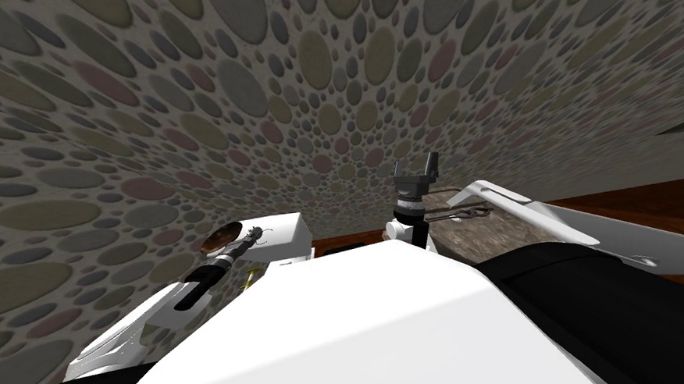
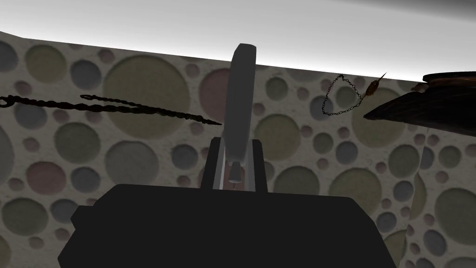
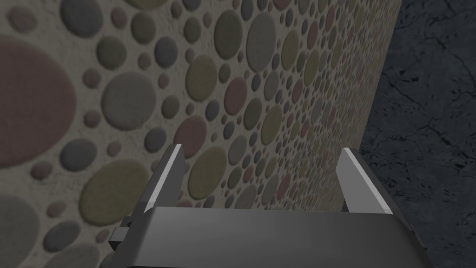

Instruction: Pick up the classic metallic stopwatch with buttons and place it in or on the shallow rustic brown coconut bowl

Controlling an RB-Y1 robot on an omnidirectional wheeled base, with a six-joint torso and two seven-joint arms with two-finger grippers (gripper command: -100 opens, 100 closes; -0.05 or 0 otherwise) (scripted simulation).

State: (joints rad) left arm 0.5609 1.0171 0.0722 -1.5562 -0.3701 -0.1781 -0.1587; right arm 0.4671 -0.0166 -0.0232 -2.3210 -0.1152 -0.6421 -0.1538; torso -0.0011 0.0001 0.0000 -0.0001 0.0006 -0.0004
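Item: stopwatch transfer, part complete; pick-up judged done, placing outstanding. Left gripper [image 2: 234, 148]: fingers drawn close together and pressing the two sides of the stopwatch [image 2: 241, 93], which the left wrist view shows edge-on as a plain grey disc, its small crown stem pointing down towards the gripper's dark body; the watch is lifted and touches nothing else. Coconut bowl [image 2: 420, 108]: dark brown, shallow, off to one side of the held watch and apart from it; in the head view it sits at the far corner of a white table [image 1: 289, 234], just beyond the left forearm; nothing can be made out inside it. Remaining, as judged: carry the watch across until it stands over the bowl's rim, lower it, part the fingers. Also nearby: a thin chain necklace with a brown pendant [image 2: 345, 95] beside the bowl; a dark twisted cord [image 2: 116, 106] on the gripper's other side. Right gripper [image 3: 262, 149]: raised, fingers wide apart, holding nothing.
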